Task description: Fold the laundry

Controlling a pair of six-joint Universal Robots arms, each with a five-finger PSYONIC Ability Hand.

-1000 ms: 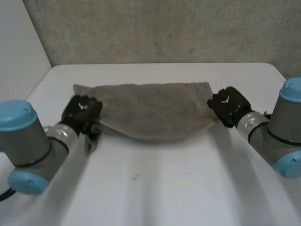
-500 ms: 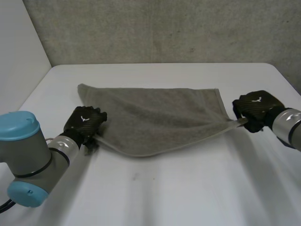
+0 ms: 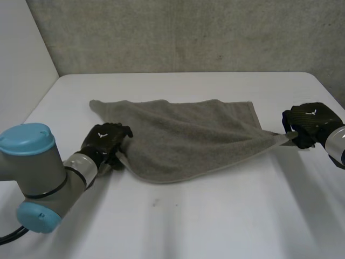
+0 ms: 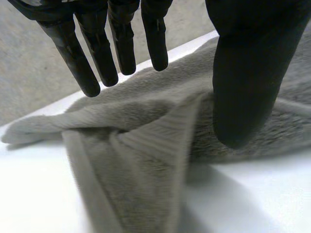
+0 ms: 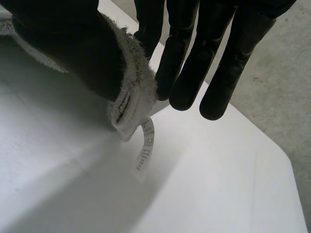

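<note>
Head view: grey towel [image 3: 188, 135] rumpled on the white table [image 3: 215, 226], right hand [image 3: 307, 121] pinching its right corner taut, left hand [image 3: 105, 141] straight-fingered on the left edge, so looks like the flattening step, probably wants a left re-grip next.

A white table [image 3: 215, 216] stands against a grey speckled wall [image 3: 188, 32], beside a pale side wall [image 3: 21, 48].

Left robot hand [image 3: 105, 141] splayed, right [image 3: 308, 123] pinched
</note>
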